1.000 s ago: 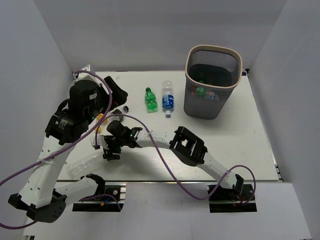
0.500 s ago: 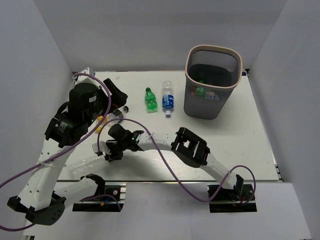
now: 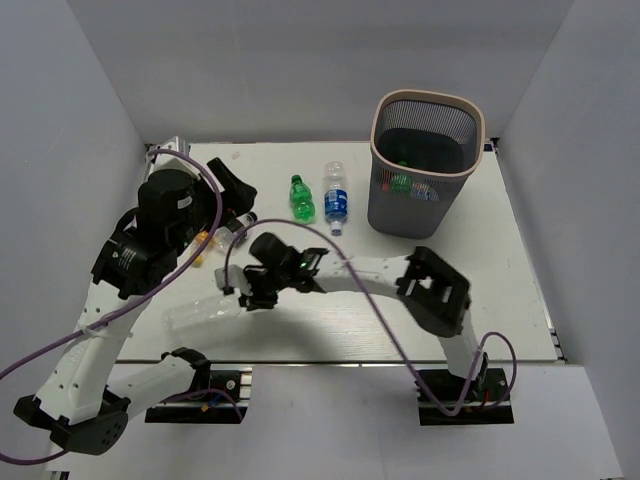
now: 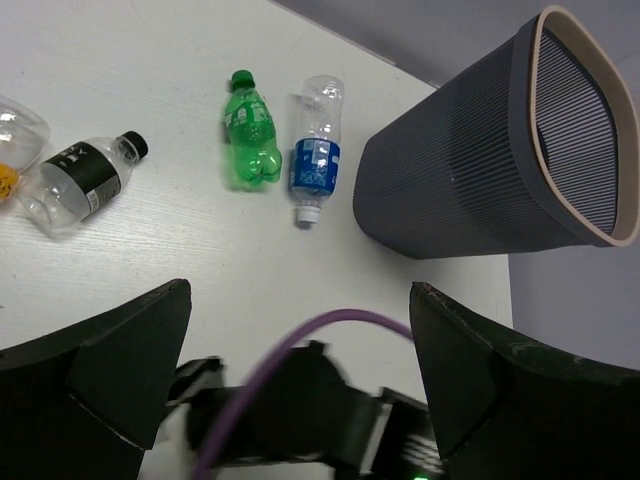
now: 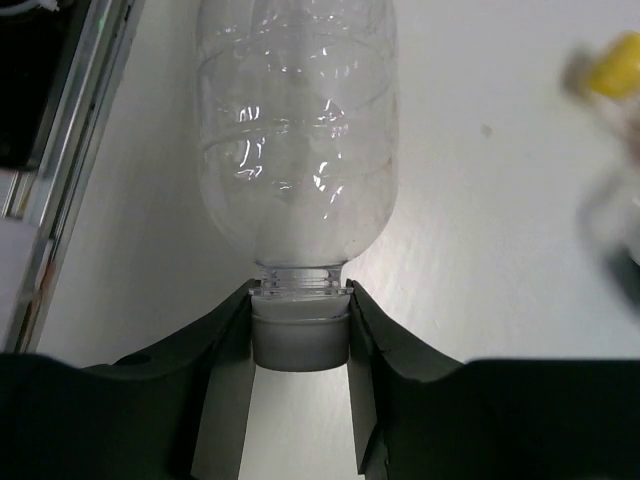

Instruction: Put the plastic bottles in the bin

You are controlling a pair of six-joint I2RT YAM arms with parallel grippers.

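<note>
My right gripper [image 5: 298, 318] is shut on the white cap of a clear, unlabelled plastic bottle [image 5: 295, 130]. That bottle [image 3: 200, 312] lies near the table's front left, its cap toward the right gripper [image 3: 244, 298]. A green bottle [image 3: 301, 200] and a blue-labelled bottle [image 3: 336, 205] lie side by side left of the bin [image 3: 479, 135]. A black-labelled bottle [image 4: 85, 180] lies further left. My left gripper [image 4: 300, 295] hangs open above the table, holding nothing; below it I see the right arm. The grey mesh bin [image 4: 450, 190] stands at the back right, with bottles showing through its mesh.
An orange-labelled bottle [image 4: 8, 150] sits partly out of frame at the left wrist view's edge. A purple cable [image 3: 345, 265] arcs over the right arm. White walls close in the table on three sides.
My right gripper has closed on the clear bottle's cap and moved right, dragging the bottle along. The right elbow swung right. The left arm has barely shifted.
</note>
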